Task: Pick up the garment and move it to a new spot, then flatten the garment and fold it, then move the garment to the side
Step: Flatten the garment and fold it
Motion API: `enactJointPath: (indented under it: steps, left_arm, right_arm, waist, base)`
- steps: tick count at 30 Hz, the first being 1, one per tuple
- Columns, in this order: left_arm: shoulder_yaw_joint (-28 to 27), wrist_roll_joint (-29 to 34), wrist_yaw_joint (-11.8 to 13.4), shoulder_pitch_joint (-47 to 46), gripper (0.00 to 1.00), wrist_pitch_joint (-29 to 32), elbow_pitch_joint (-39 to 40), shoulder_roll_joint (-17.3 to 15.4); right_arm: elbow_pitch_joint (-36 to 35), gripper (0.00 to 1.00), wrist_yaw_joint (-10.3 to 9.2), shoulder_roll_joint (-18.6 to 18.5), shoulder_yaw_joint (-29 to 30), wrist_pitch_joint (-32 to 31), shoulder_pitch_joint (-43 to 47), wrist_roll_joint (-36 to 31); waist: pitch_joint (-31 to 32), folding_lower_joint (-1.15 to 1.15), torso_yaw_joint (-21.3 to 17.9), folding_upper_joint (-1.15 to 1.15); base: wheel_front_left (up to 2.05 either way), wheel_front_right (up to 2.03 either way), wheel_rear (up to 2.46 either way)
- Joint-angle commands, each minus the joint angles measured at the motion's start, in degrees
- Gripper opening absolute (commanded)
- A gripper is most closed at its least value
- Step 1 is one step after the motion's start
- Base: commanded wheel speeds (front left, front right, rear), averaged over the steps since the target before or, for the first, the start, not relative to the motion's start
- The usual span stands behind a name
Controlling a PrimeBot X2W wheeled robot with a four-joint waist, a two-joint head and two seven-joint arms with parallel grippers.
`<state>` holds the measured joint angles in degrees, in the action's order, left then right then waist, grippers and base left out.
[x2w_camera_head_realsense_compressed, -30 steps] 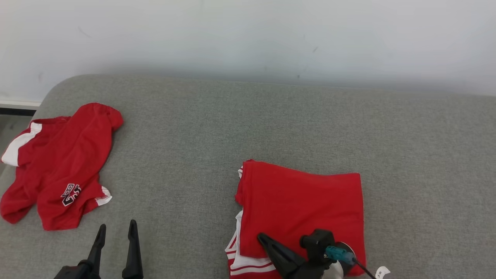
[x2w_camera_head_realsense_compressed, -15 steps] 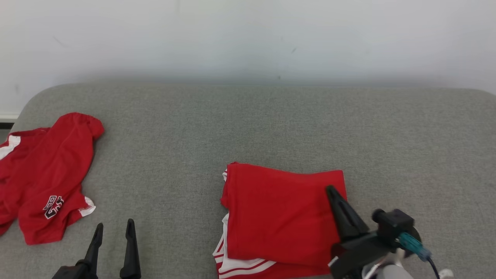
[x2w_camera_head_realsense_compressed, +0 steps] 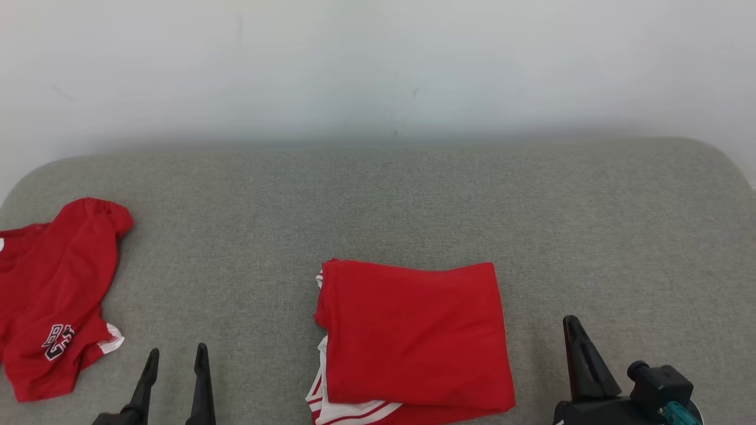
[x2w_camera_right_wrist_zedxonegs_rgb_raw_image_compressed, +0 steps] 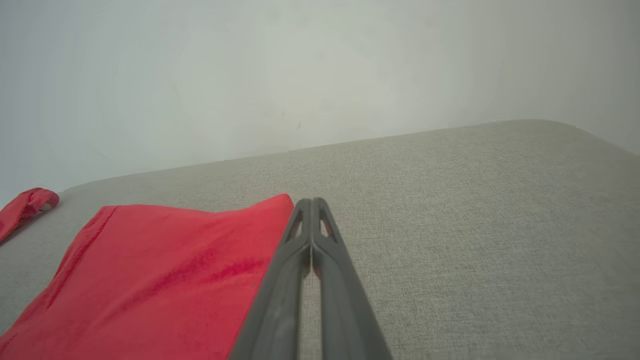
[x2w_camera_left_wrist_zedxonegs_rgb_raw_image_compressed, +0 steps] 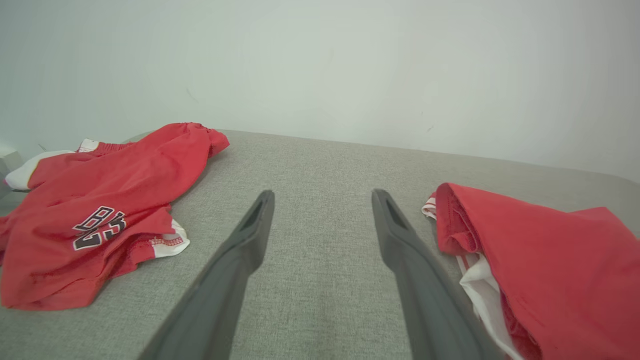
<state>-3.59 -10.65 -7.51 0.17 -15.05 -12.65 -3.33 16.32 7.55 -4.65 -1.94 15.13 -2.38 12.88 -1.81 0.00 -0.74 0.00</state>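
The folded red garment [x2w_camera_head_realsense_compressed: 413, 336] with white striped trim lies flat on the grey cushion, low in the middle of the head view. My right gripper [x2w_camera_head_realsense_compressed: 572, 326] stands just off its right edge, shut, with nothing held. In the right wrist view its fingers [x2w_camera_right_wrist_zedxonegs_rgb_raw_image_compressed: 311, 205] are pressed together beside the garment [x2w_camera_right_wrist_zedxonegs_rgb_raw_image_compressed: 150, 280]. My left gripper [x2w_camera_head_realsense_compressed: 175, 356] is open at the lower left, apart from the fabric. In the left wrist view, my left gripper [x2w_camera_left_wrist_zedxonegs_rgb_raw_image_compressed: 322, 197] is over bare cushion, and the folded garment [x2w_camera_left_wrist_zedxonegs_rgb_raw_image_compressed: 540, 265] lies to its right.
A second red garment [x2w_camera_head_realsense_compressed: 53, 295], crumpled and printed with black-and-white lettering, lies at the cushion's left end [x2w_camera_left_wrist_zedxonegs_rgb_raw_image_compressed: 100, 200]. The grey cushion [x2w_camera_head_realsense_compressed: 378, 200] runs back to a pale wall [x2w_camera_head_realsense_compressed: 378, 71]. Its rounded right corner [x2w_camera_head_realsense_compressed: 720, 159] is in view.
My right gripper has swung from over the folded garment's near edge to its right side, off the cloth, still shut. The camera has shifted, sliding everything leftward. The left gripper has moved slightly to the right.
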Motion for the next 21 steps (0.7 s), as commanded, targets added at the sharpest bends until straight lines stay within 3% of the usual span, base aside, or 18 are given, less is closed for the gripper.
enactJointPath:
  steps: [1, 2, 3, 4, 5, 21]
  left_arm:
    - [0.0, 0.2, 0.1, 1.1, 1.00, -0.1, 0.0, 0.1]
    - [0.2, 0.4, 0.1, 1.1, 1.00, -0.1, 0.0, 0.1]
    - [0.3, 0.6, 0.1, 1.1, 1.00, -0.1, 0.0, 0.1]
    - [0.4, 0.8, 0.1, 1.2, 1.00, -0.1, 0.1, 0.1]
    - [0.6, 1.2, 0.1, 1.3, 1.00, -0.1, 0.2, 0.0]
    - [1.7, 4.6, 0.1, 2.8, 1.00, -0.1, 1.1, -0.3]
  right_arm:
    - [-0.2, 0.00, -0.09, 0.4, 0.1, 0.1, 0.9, -0.6]
    - [-0.3, 0.00, -0.09, 0.5, 0.2, 0.1, 1.1, -0.7]
    - [-0.5, 0.25, -0.09, 0.6, 0.5, 0.1, 1.2, -1.0]
    - [-0.7, 0.78, -0.09, 0.7, 0.5, 0.1, 1.3, -1.2]
    - [-0.9, 1.00, -0.09, 0.9, 0.7, 0.1, 1.6, -1.2]
    - [-0.5, 1.00, -0.10, 1.7, 2.6, 0.1, 2.5, -1.3]
  waist:
    - [0.4, 0.00, -0.6, 0.00]
    - [0.5, 0.00, -0.7, 0.00]
    - [0.5, 0.00, -0.9, 0.00]
    - [0.6, 0.00, -0.9, 0.00]
    - [0.6, 0.00, -1.0, 0.00]
    - [1.1, 0.00, -0.6, 0.00]
  base:
    - [0.00, 0.00, 0.00]
    - [0.00, 0.00, 0.00]
    - [0.00, 0.00, 0.00]
    - [0.00, 0.00, 0.00]
    - [0.00, 0.00, 0.00]
    - [0.00, 0.00, 0.00]
